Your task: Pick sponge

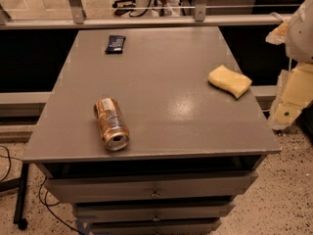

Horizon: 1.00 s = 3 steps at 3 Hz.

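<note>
On the bench [166, 126] the soda can [111, 124] lies front left, the sponge [230, 81] to the right, a small packet [115, 44] back left. The gripper [289, 104] hangs beyond the right edge.

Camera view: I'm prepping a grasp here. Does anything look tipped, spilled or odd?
The can lies on its side near the front left of the table; no spill shows. The sponge rests flat near the right edge. The pincer hangs beyond that edge.

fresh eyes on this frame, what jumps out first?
A copper can lying on its side near the table's front left stands out first. A pale yellow sponge lies near the right edge, with the gripper off that edge beside the table, apart from it. A small dark packet lies at the back left.
</note>
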### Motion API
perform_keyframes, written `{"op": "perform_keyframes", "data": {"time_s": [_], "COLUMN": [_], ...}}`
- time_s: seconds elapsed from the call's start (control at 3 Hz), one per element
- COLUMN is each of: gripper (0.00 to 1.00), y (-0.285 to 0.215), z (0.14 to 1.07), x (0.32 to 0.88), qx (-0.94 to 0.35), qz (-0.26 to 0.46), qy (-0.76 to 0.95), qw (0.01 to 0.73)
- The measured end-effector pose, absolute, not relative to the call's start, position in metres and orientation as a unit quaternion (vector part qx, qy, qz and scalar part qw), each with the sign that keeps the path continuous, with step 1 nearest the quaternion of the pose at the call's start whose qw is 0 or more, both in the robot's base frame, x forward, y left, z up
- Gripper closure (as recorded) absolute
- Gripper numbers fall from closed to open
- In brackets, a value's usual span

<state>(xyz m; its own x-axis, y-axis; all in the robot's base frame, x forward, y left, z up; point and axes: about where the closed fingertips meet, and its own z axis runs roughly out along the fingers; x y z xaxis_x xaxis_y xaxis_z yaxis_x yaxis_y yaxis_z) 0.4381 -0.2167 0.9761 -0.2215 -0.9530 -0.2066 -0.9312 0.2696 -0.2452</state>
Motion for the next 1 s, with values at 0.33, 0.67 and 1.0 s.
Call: {"op": "perform_keyframes", "data": {"time_s": [0.33, 0.67, 1.0], "gripper": [0.0, 0.0, 0.0], "y": [-0.217, -0.219, -0.231], "z": [0.976, 0.971, 0.955], "x": [0.438, 0.451, 0.486], "qx": [-0.603, -0.597, -0.575], "qz": [-0.034, -0.037, -0.038], "qy": [0.781, 0.784, 0.796], "qw": [0.159, 0.167, 0.184]}}
